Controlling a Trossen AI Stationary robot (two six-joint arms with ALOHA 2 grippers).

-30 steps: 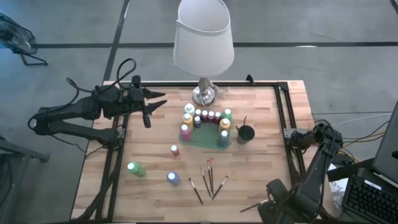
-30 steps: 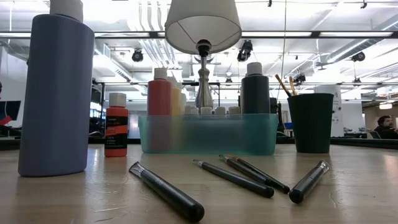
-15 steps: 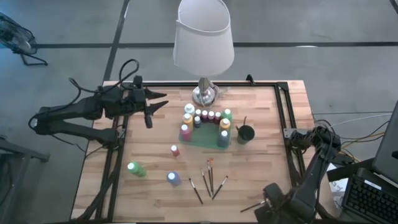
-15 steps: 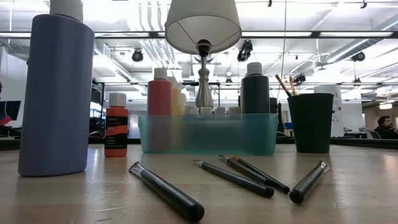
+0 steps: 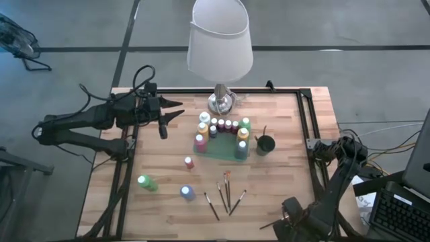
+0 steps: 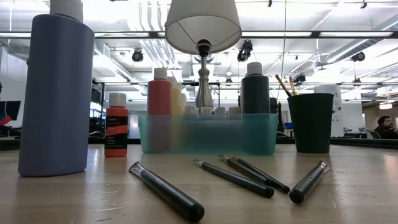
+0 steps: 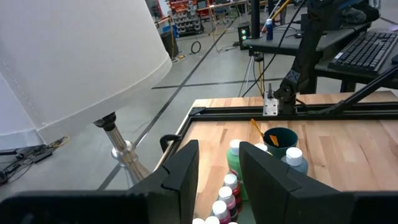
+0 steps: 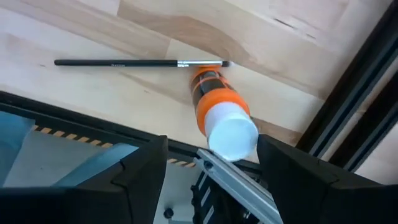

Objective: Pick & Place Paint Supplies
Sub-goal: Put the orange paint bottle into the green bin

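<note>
Loose bottles: green bottle (image 5: 146, 182) and blue bottle (image 5: 187, 193) lie toward the left near side of the table (image 5: 282, 175); a small red bottle (image 5: 189, 162) stands just left of the tray.
Brushes: four loose paintbrushes (image 5: 226, 193) fan out on the wood in front of the tray; a fifth brush (image 8: 140, 63) lies by the near right edge, its tip touching an orange bottle (image 8: 221, 115) standing upright.
Tray: translucent teal bin (image 6: 207, 133) at table centre, holding white-capped bottles in several colours.
Cup: dark cup (image 5: 265, 143) just right of the tray, holding brushes.
Left gripper (image 5: 173, 111): raised at the far left corner, fingers narrowly parted, empty.
Right gripper (image 8: 208, 168): near right edge, over the orange bottle, fingers wide, not clamped.
Lamp (image 5: 220, 47): behind the tray.
Room: grey floor, desks beyond.
</note>
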